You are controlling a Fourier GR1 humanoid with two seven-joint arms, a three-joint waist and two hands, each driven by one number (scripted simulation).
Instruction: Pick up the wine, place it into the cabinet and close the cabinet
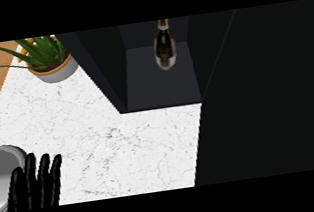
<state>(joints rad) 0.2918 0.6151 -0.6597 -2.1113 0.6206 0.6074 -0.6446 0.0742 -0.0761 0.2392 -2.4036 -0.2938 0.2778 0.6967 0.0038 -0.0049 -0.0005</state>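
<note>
One wine bottle [164, 45] upright inside open cabinet [161, 84], upper centre; left hand [35, 181] lower left, fingers straight, together, holding nothing.

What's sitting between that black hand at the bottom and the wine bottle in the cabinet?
Head view: nothing but bare white marble counter and dark cabinet floor between the left hand and the wine bottle.

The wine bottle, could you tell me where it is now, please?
In the head view, the wine bottle stands inside the open dark cabinet at the top centre, right of the potted plant.
</note>
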